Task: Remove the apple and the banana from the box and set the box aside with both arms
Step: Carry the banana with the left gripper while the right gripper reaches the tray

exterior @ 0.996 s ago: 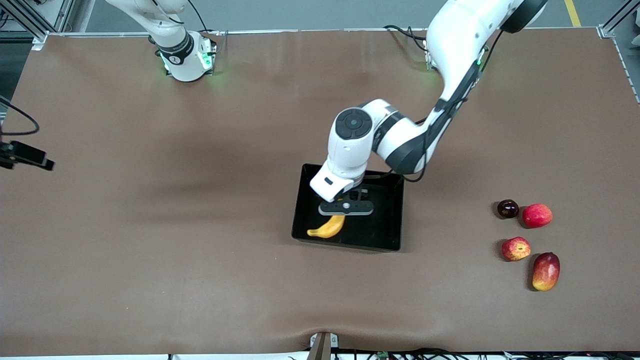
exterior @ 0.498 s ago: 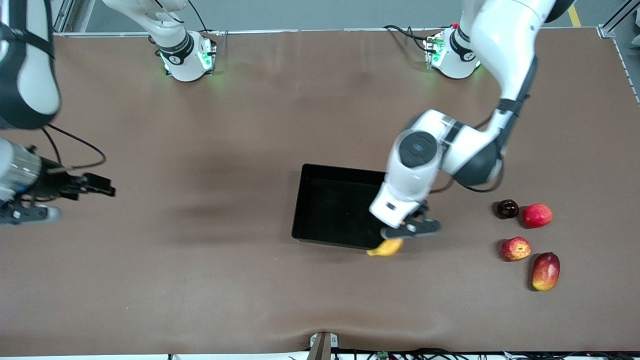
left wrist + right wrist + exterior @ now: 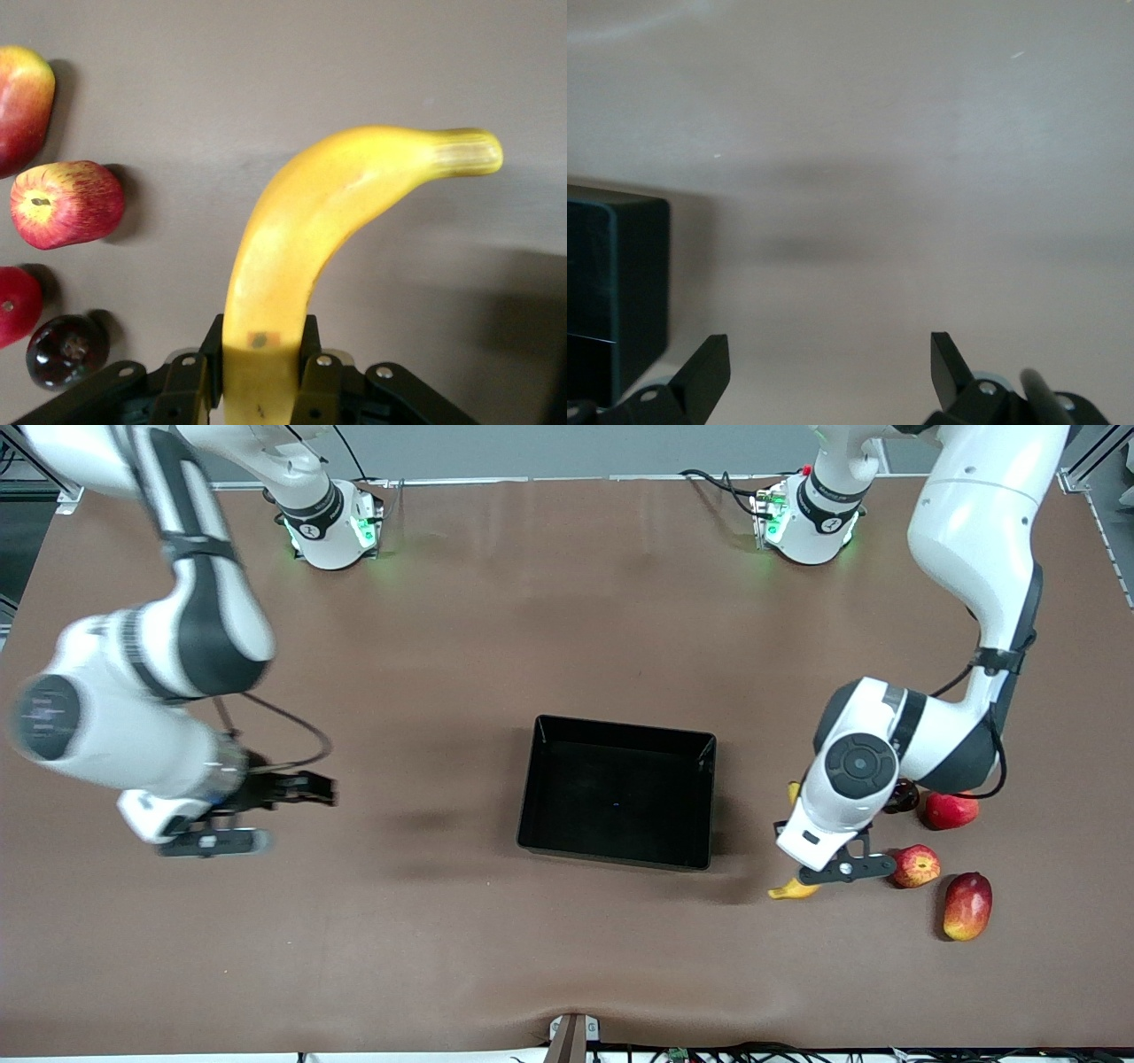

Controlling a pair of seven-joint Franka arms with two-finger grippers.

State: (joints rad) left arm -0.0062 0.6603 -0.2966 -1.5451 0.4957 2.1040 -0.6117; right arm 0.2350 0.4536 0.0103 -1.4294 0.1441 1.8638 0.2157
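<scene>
Just a tiny illegible sticker on the banana (image 3: 337,212), pinched in left tool (image 3: 260,367); right tool (image 3: 828,372) released.

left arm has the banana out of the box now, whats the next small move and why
Probably lower and release. The left gripper is shut on the banana above bare table between the box and the apple. The box looks empty, and the open right gripper hangs over the table toward the right arm's end.

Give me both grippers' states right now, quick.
Left gripper: shut on the banana, over the table beside the apple.
Right gripper: open, holding nothing, over the table toward the right arm's end from the box.
</scene>
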